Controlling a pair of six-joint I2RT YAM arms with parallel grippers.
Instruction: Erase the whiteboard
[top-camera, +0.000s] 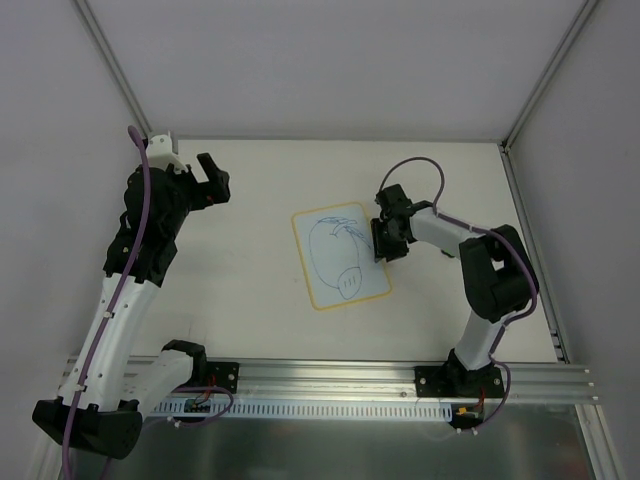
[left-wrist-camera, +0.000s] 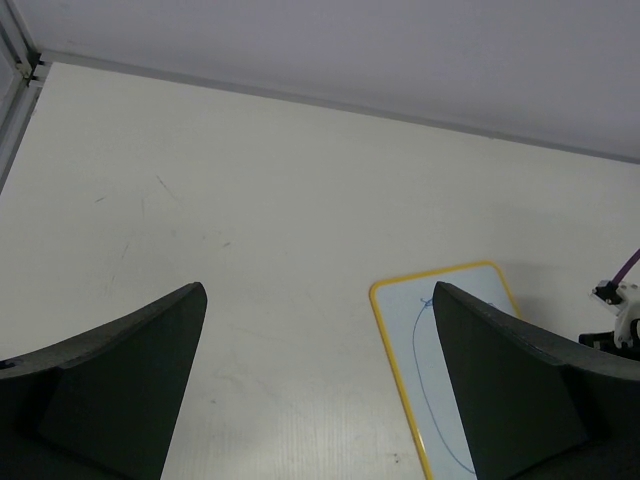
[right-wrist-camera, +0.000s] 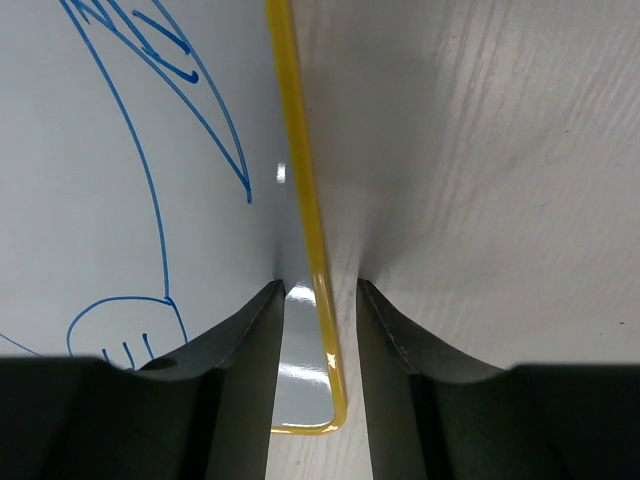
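Observation:
The whiteboard (top-camera: 340, 255) lies flat in the middle of the table, yellow-bordered, with blue pen scribbles on it. My right gripper (top-camera: 380, 240) is down at its right edge. In the right wrist view the whiteboard (right-wrist-camera: 120, 150) fills the left, and my right gripper (right-wrist-camera: 320, 290) straddles the yellow border with a narrow gap: one finger (right-wrist-camera: 240, 340) rests on the board, the other (right-wrist-camera: 395, 340) on the table. Nothing is held between them. My left gripper (top-camera: 212, 180) is open and empty, raised at the far left; its wrist view (left-wrist-camera: 318, 290) shows the whiteboard's corner (left-wrist-camera: 405, 310). The eraser shows partly, on the table beneath my right arm.
The white table (top-camera: 250, 200) is enclosed by pale walls with metal frame posts at the back corners. An aluminium rail (top-camera: 330, 375) with both arm bases runs along the near edge. The right arm's purple cable (top-camera: 415, 165) loops above the wrist.

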